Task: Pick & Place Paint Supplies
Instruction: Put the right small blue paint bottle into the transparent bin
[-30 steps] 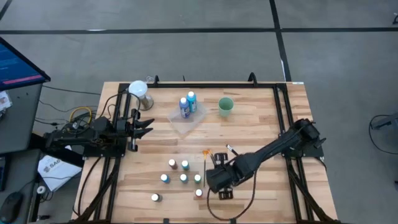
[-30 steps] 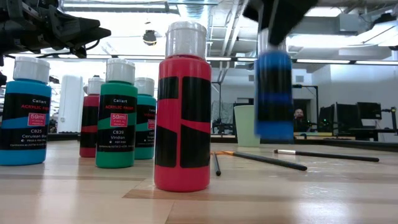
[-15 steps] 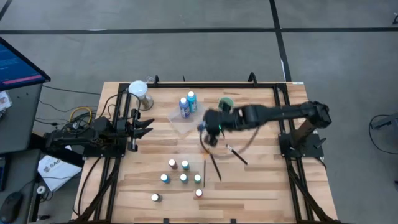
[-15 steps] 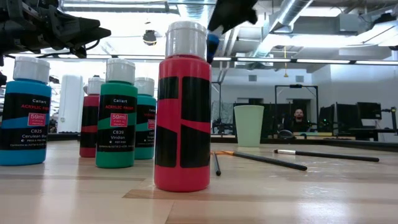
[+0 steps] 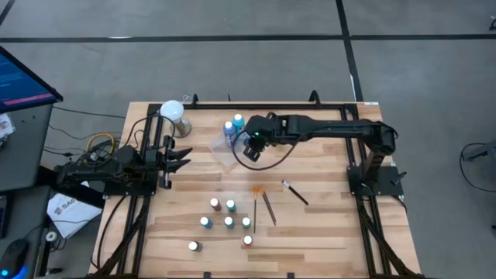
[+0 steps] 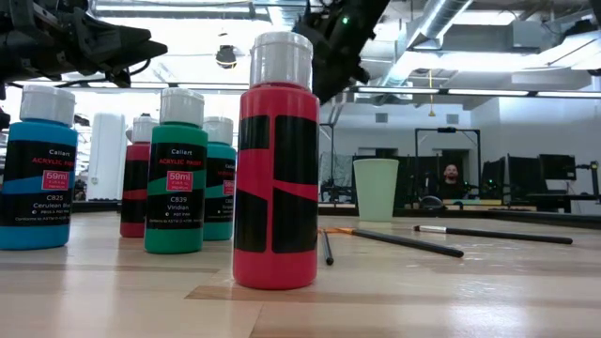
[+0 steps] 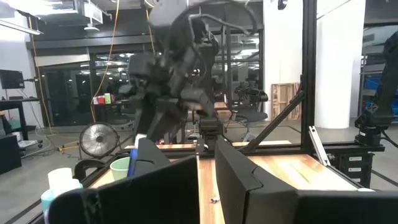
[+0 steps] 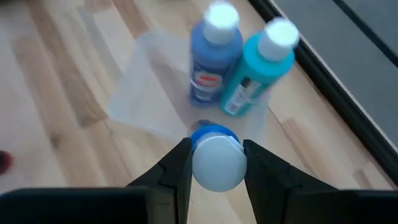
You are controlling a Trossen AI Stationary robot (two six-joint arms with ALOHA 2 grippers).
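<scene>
Even, bright overhead light — soft shadows; right wrist view motion-blurred.

Low view, readable labels: blue bottle (image 6: pixel 39 169) at 9 o'clock – "Callart", "ACRYLIC PAINT", "59ml", "C825 Cerulean Blue". Green bottle (image 6: pixel 177 172) just beside it – "Callart", "59ml", "C839 Viridian". Red bottle (image 6: pixel 275 161) label faces away. Other views: no legible txt.

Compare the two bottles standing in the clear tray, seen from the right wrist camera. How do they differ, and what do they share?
The darker blue bottle has a blue and white label; the teal bottle beside it is a lighter turquoise with a white label. The blue one stands nearer the tray's middle, the teal one nearer the table edge. Both stand upright with white caps.
</scene>
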